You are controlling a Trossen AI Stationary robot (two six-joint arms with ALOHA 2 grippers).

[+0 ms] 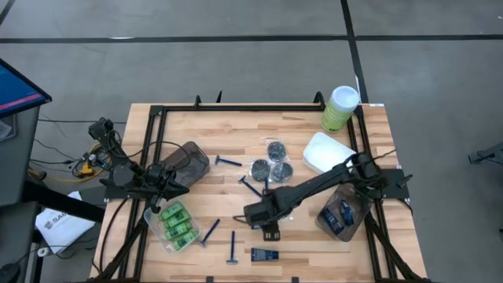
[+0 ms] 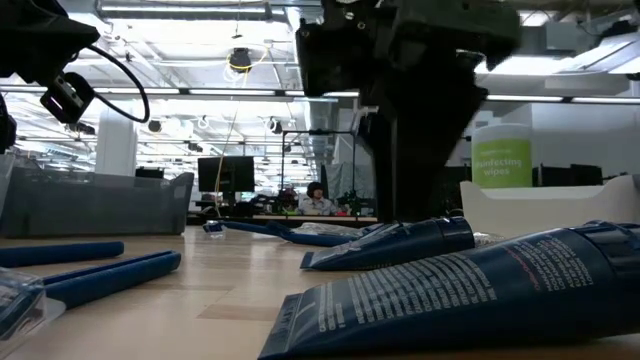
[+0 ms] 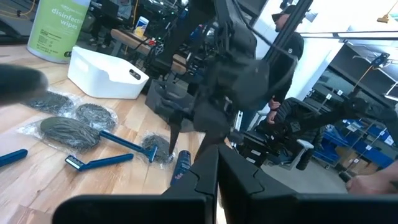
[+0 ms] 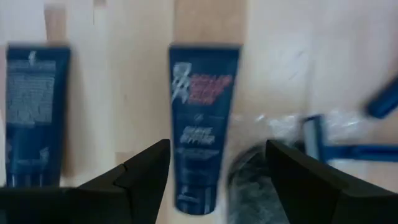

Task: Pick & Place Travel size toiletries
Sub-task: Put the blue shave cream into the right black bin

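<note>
Dark-blue tube [image 4: 200, 121] flat on the wooden table [image 1: 314, 244], near the front edge, second tube [image 4: 32, 115] beside it. Right gripper [image 4: 217, 171] hovering just above, fingers spread wide around the tube, holding nothing. Left gripper [image 1: 163, 187] waiting over the left side, by the green bottles [image 1: 178, 222]; it is shut.

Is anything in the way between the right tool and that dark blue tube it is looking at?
Nothing visible blocks it. The right tool hangs open above the dark blue tube, which lies flat on the bare wooden table. A blue razor lies off to one side, clear of the tube.
</note>
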